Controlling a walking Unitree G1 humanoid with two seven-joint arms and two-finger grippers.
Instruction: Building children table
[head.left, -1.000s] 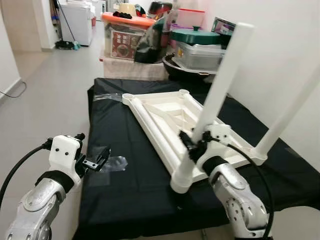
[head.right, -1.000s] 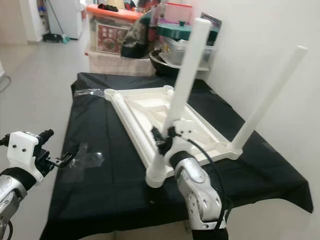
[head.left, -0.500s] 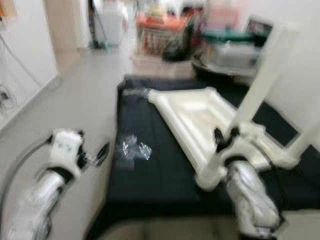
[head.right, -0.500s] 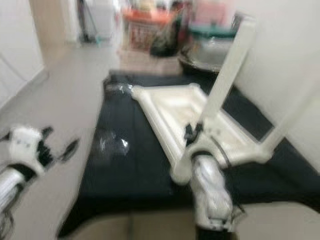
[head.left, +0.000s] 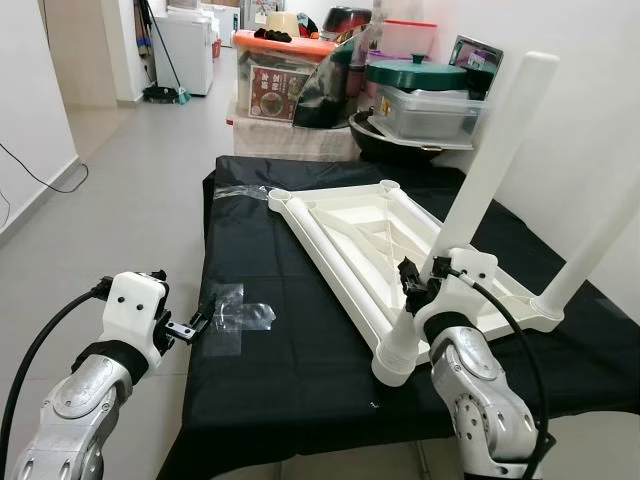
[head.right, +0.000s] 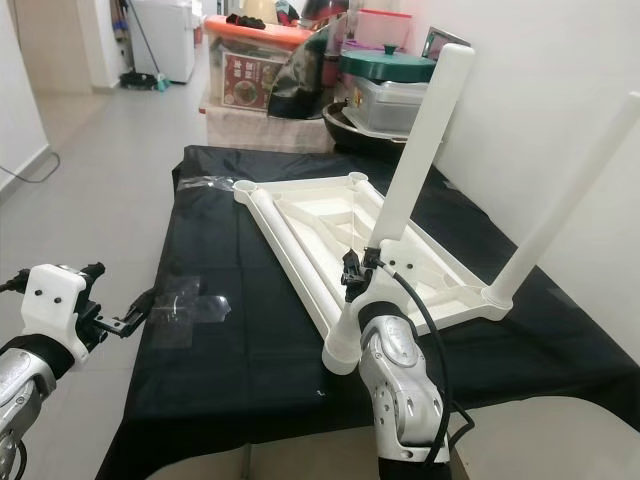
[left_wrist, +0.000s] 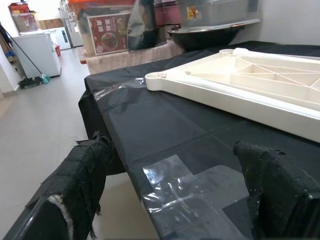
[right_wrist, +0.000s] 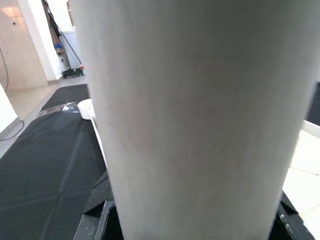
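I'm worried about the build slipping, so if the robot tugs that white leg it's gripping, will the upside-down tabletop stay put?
Probably not firmly. The tabletop looks like thin ribbed plastic, likely light, lying loose on the smooth black cover, so it may slide. The right gripper holds the leg low, so the tall leg could lever the corner upward.

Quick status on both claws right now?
Left claw: open, holding nothing, at the edge of the black-covered table.
Right claw: closed on the white table leg.
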